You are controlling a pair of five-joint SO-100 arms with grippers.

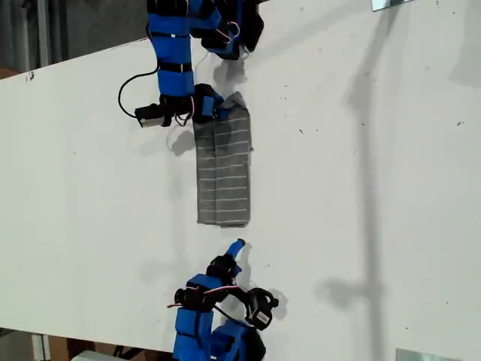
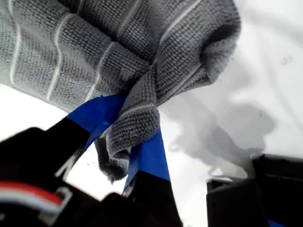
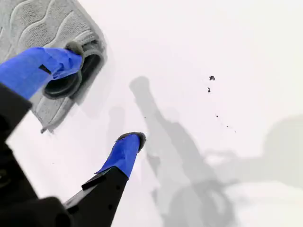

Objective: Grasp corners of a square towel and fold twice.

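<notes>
The grey striped towel (image 1: 223, 169) lies on the white table as a narrow folded strip in the middle of the exterior view. At its upper end my first gripper (image 1: 218, 111) is shut on a bunched corner (image 2: 124, 137), and the cloth (image 2: 142, 56) is pinched between the blue jaws (image 2: 128, 127). My second gripper (image 1: 237, 248) sits just below the strip's lower end, open with nothing between its fingers (image 3: 102, 94). One fingertip hovers beside the towel's folded edge (image 3: 42, 23) without holding it.
The white table (image 1: 361, 188) extends widely toward the exterior view's right, with a few dark specks (image 3: 211, 78). A black cable (image 1: 126, 92) loops beside the first arm. Metal pieces sit at the table's upper right (image 1: 391, 4) and lower right (image 1: 421, 355) in the exterior view.
</notes>
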